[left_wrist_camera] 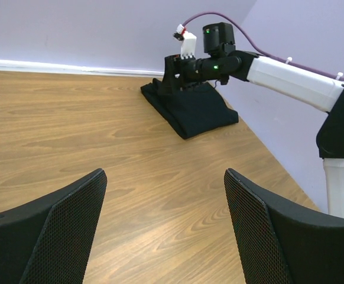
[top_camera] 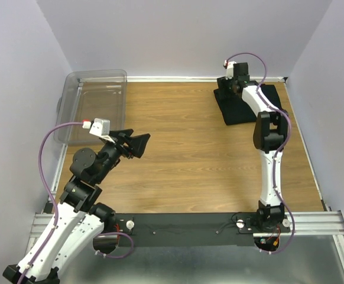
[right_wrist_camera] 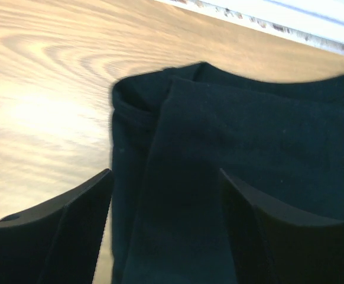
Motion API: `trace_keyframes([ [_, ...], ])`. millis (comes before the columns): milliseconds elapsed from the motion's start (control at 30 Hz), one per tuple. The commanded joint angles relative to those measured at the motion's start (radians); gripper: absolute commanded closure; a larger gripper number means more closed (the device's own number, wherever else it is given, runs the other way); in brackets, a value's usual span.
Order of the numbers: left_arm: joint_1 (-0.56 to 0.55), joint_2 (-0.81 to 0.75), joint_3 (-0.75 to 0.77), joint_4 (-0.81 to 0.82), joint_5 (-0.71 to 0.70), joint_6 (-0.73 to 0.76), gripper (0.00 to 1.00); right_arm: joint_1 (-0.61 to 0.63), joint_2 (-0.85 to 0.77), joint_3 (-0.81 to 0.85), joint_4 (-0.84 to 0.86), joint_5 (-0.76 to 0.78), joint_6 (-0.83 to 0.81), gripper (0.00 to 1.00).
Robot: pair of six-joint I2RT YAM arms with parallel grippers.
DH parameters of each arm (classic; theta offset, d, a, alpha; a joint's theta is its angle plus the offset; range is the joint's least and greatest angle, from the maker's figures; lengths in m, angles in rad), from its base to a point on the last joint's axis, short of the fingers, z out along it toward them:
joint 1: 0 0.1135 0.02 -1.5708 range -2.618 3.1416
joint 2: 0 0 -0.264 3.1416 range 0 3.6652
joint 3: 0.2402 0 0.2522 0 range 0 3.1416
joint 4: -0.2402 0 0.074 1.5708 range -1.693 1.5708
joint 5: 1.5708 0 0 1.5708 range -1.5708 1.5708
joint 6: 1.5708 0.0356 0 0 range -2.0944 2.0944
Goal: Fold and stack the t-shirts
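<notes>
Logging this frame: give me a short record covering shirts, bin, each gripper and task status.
shirts: black, folded pile at the far right of the table; count unclear
bin: clear plastic, far left, no shirt seen in it
left gripper: open, holds nothing, over bare wood on the left
right gripper: open, just above the pile, holds nothing
status: no loose shirt in view

Top view overhead, left wrist far, right wrist near, all sharing t-shirts (top_camera: 231, 109)
</notes>
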Motion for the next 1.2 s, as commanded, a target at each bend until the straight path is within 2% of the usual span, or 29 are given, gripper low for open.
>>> trace_keyframes([
  [0, 0.005, -0.018, -0.032, -0.032, 0.004, -0.02, 0.12, 0.036, 0.069, 0.062, -0.009, 0.177, 0.016, 0.26],
  [67, 0.005, -0.018, -0.039, -0.03, 0.004, -0.021, 0.12, 0.043, 0.09, 0.074, -0.008, 0.217, 0.001, 0.32],
  [167, 0.005, -0.015, -0.043, -0.027, 0.007, -0.02, 0.11, 0.046, 0.104, 0.067, -0.008, 0.245, -0.022, 0.53],
  [267, 0.005, -0.01, -0.046, -0.023, 0.014, -0.02, 0.12, 0.052, 0.078, 0.044, 0.0, 0.271, -0.041, 0.69],
  [300, 0.005, -0.007, -0.046, -0.018, 0.017, -0.02, 0.11, 0.052, 0.063, 0.018, 0.018, 0.276, -0.045, 0.79],
  [433, 0.005, 0.005, -0.049, -0.009, 0.027, -0.018, 0.12, 0.056, -0.011, -0.039, 0.058, 0.279, -0.059, 0.98],
  [700, 0.005, 0.002, -0.063, 0.002, 0.043, -0.023, 0.12, 0.061, -0.24, -0.222, 0.19, 0.234, -0.047, 0.99],
  [833, 0.005, -0.004, -0.077, 0.009, 0.055, -0.03, 0.12, 0.07, -0.293, -0.315, 0.224, 0.147, -0.05, 0.99],
  [1000, 0.005, 0.001, -0.1, 0.029, 0.07, -0.043, 0.12, 0.124, -0.27, -0.423, 0.23, 0.103, -0.108, 0.99],
  [1167, 0.005, 0.013, -0.132, 0.046, 0.073, -0.046, 0.11, 0.165, -0.183, -0.444, 0.233, 0.076, -0.144, 0.99],
])
